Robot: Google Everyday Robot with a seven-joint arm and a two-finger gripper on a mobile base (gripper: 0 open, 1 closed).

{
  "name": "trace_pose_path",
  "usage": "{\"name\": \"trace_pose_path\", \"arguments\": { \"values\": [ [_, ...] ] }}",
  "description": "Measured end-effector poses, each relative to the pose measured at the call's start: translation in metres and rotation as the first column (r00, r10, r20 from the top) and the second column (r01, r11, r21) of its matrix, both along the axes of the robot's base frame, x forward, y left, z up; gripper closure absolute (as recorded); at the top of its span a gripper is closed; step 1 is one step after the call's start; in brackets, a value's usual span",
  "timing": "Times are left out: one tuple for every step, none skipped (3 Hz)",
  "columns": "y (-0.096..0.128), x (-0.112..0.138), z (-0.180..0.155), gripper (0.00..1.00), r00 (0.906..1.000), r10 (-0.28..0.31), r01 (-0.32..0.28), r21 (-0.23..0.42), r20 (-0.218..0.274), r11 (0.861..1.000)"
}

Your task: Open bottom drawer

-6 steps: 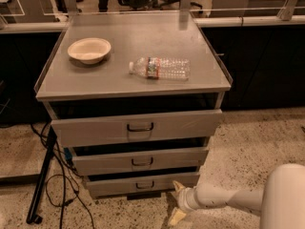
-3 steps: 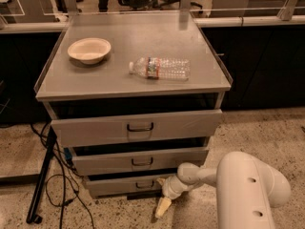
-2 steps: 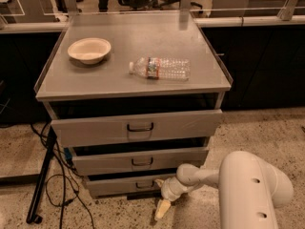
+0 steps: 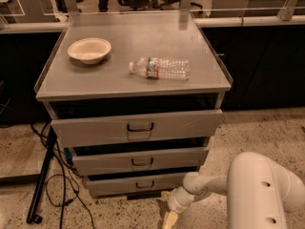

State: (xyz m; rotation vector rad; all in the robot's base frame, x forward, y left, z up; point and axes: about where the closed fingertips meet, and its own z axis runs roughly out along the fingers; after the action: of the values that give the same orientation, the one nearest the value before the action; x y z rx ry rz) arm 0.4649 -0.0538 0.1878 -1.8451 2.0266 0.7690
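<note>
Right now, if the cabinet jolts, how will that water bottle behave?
Bottle lies on its side, so it would probably roll. It looks clear and empty, so likely light. Claw hangs near the floor, just below the bottom drawer.

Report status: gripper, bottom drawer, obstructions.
Gripper low near the floor, below and right of the handle, not touching. Bottom drawer looks pushed in. Nothing between gripper and handle; cables lie off to the left.

Tabletop [image 4: 143, 35]: bowl [image 4: 89, 50], bottle [image 4: 159, 68]; hand [image 4: 170, 218] near floor [image 4: 267, 132]
</note>
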Motion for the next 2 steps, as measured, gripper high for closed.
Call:
{"name": "trace_pose_path", "arguments": {
  "values": [
    [0.003, 0.01, 0.0, 0.0, 0.9999, 0.0, 0.001, 0.03, -0.01, 1.0],
    [-0.004, 0.058, 0.025, 0.0, 0.9911, -0.055, 0.052, 0.03, 0.122, 0.998]
  ]
}}
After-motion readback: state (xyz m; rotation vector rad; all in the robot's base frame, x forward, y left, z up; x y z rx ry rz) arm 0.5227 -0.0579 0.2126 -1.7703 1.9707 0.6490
